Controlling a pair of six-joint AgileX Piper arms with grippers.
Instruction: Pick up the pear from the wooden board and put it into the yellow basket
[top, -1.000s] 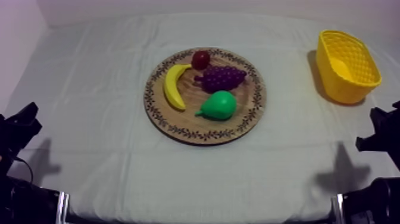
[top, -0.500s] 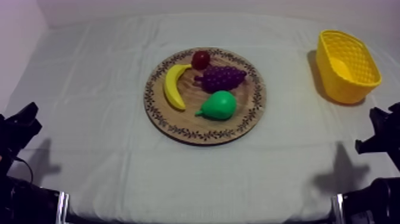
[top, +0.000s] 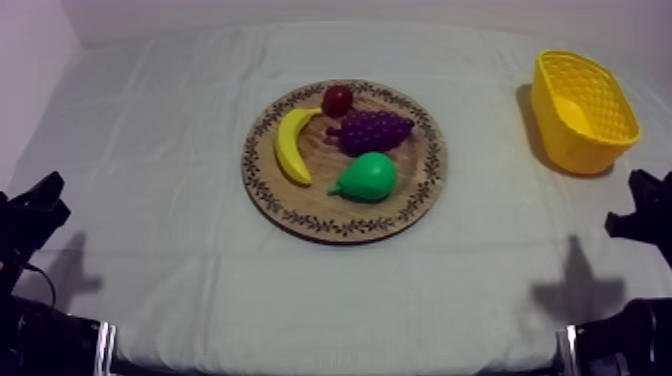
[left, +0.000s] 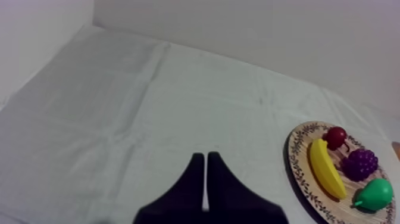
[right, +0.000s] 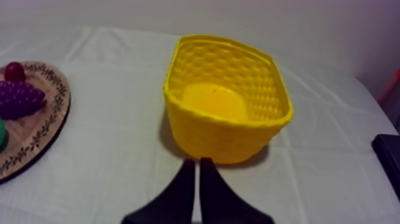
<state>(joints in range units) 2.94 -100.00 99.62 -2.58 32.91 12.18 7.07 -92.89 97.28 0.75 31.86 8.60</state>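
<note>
Green pear (top: 366, 177) on the wooden board (top: 312, 203) needs the right gripper (right: 197, 162), fingers (right: 180, 195) pressed together and empty, opened wide before descending.

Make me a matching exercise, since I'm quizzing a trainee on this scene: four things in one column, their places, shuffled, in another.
Things:
1. pear
2. banana
3. small red fruit
4. yellow basket

Places, as seen in the top view:
a. at the far rim of the wooden board
b. on the board's left side
c. on the cloth, off to the right of the board
d. on the board's near part, in front of the grapes

Pairs: 1-d, 2-b, 3-a, 4-c.
</note>
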